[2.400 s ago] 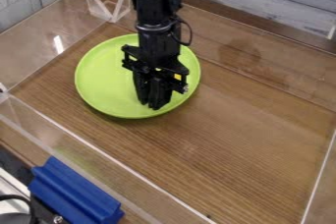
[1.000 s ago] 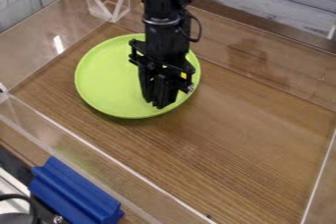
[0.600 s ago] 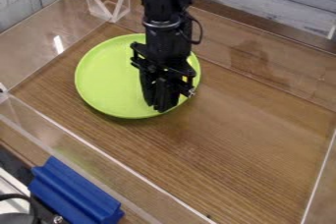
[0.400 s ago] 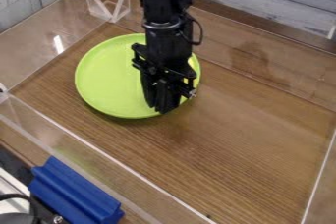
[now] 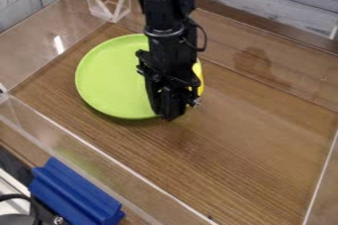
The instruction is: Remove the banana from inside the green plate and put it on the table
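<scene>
The green plate lies on the left half of the brown table. My black gripper points down over the plate's near right rim, its fingers shut. A small yellow piece, the banana, shows at the right side of the fingers, seemingly pinched between them; most of it is hidden by the gripper. The fingertips sit low, close to the plate's edge.
Clear acrylic walls ring the table. A blue object lies outside the near wall at the bottom left. A clear stand is at the back, behind the plate. Bare wood stretches right of the plate.
Since the oldest frame the shut gripper has drifted a little from the plate's middle toward its near right rim. Over the last second it has hardly moved.
</scene>
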`<state>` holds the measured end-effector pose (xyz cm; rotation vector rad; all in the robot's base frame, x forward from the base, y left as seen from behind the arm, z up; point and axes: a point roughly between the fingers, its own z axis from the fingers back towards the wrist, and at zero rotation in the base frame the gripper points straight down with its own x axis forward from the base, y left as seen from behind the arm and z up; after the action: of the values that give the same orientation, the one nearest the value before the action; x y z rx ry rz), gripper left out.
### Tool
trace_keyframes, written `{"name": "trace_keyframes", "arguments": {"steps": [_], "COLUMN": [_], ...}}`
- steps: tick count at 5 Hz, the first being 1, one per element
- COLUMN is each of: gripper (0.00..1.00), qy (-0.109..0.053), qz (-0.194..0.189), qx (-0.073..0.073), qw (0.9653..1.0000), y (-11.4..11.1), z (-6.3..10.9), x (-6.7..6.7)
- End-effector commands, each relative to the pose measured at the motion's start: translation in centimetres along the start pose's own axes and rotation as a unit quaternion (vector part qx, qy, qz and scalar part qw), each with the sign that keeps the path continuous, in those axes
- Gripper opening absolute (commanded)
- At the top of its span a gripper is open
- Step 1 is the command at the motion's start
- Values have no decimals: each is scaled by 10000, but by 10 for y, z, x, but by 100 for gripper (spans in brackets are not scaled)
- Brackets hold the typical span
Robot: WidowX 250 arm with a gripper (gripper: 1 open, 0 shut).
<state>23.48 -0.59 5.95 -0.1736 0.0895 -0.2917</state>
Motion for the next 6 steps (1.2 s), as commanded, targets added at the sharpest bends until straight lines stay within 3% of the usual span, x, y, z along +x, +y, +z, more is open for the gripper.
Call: {"name": "trace_keyframes", "arguments": {"steps": [1, 4, 5, 6], "gripper": [0, 0, 100, 0], "qy": [-356, -722, -801, -858], "qz": [-215, -479, -486, -496], "qx": [52, -42, -79, -118], "qw": [9991, 9962, 9956, 9950], "y": [-8, -19, -23, -25], "z": [9, 4, 3, 3], "x": [3, 2, 2, 1]}}
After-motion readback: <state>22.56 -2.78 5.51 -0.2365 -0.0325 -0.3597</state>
